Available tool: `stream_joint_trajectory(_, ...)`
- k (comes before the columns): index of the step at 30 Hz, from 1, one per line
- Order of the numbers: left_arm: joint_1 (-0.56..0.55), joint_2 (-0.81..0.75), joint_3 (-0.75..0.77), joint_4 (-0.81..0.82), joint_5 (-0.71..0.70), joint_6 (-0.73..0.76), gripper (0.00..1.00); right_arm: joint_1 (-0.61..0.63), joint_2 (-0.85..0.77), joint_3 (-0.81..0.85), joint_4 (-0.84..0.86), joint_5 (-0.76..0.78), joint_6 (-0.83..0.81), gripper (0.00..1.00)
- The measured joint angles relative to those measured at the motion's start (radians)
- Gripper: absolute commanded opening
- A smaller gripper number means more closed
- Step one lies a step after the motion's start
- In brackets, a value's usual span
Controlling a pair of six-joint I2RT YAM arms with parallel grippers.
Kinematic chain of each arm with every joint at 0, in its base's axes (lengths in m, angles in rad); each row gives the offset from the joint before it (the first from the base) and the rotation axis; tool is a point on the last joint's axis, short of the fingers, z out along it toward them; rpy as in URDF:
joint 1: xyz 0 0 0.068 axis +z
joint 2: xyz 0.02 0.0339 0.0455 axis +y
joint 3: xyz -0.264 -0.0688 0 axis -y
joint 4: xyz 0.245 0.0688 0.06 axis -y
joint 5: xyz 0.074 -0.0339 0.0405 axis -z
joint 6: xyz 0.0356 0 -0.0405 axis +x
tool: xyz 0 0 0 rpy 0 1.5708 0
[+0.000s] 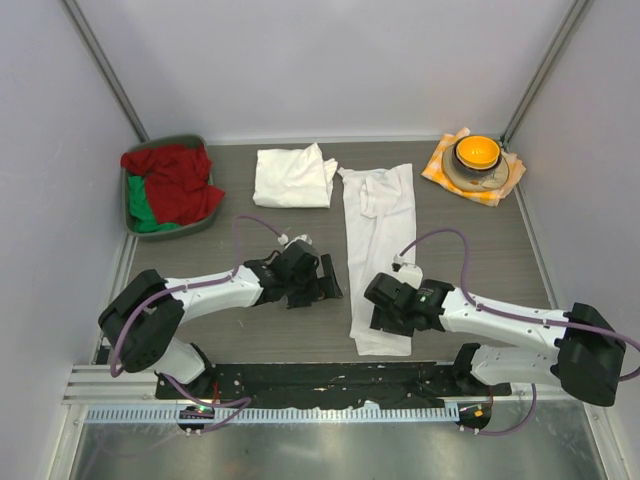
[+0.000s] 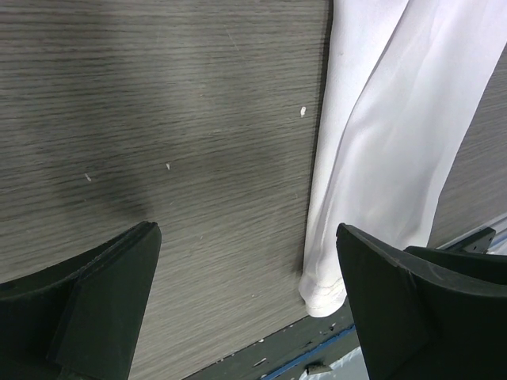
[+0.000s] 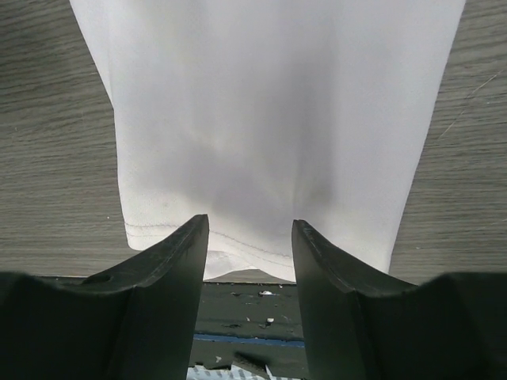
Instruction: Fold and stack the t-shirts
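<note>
A white t-shirt (image 1: pixel 378 235) lies folded into a long narrow strip running from near the table's back edge to its near edge. It also shows in the left wrist view (image 2: pixel 380 142) and the right wrist view (image 3: pixel 261 111). A second white t-shirt (image 1: pixel 293 177) lies folded at the back, left of the strip. My right gripper (image 1: pixel 385 322) is open; its jaws straddle the strip's near hem (image 3: pixel 249 226), and the hem arches up slightly between them. My left gripper (image 1: pixel 325 278) is wide open and empty over bare table (image 2: pixel 245 237), just left of the strip's near corner.
A green tray (image 1: pixel 128 215) with red and green cloths stands at the back left. An orange bowl (image 1: pixel 476 152) sits on a checked cloth (image 1: pixel 435 168) at the back right. A black strip (image 1: pixel 330 375) runs along the table's near edge.
</note>
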Motion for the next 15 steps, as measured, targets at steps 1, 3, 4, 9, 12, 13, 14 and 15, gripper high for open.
stream_joint_trajectory(1, 0.000, -0.001, -0.002, 0.000, -0.001, 0.000, 0.98, 0.002, 0.005, 0.000, 0.005, -0.001, 0.000, 0.50)
stream_joint_trajectory(3, 0.000, -0.001, -0.005, 0.000, -0.002, 0.000, 0.98, 0.010, 0.016, -0.002, 0.019, -0.004, 0.002, 0.46)
stream_joint_trajectory(4, 0.000, -0.002, -0.008, 0.001, -0.002, 0.000, 0.98, 0.014, 0.022, -0.003, 0.025, -0.004, 0.003, 0.44)
stream_joint_trajectory(9, 0.000, -0.003, -0.016, 0.000, -0.002, -0.001, 0.98, 0.027, 0.043, -0.007, 0.041, -0.005, 0.005, 0.40)
stream_joint_trajectory(12, 0.000, -0.007, -0.019, 0.000, -0.002, -0.001, 0.98, 0.028, 0.045, -0.008, 0.044, -0.004, 0.005, 0.36)
stream_joint_trajectory(13, 0.000, -0.007, -0.019, 0.000, -0.002, -0.001, 0.98, 0.029, 0.045, -0.008, 0.044, -0.004, 0.005, 0.36)
stream_joint_trajectory(14, 0.000, -0.008, -0.020, 0.000, -0.002, -0.001, 0.98, 0.029, 0.045, -0.008, 0.044, -0.004, 0.005, 0.35)
stream_joint_trajectory(15, 0.000, -0.010, -0.020, 0.000, -0.002, -0.001, 0.98, 0.029, 0.045, -0.008, 0.044, -0.003, 0.005, 0.35)
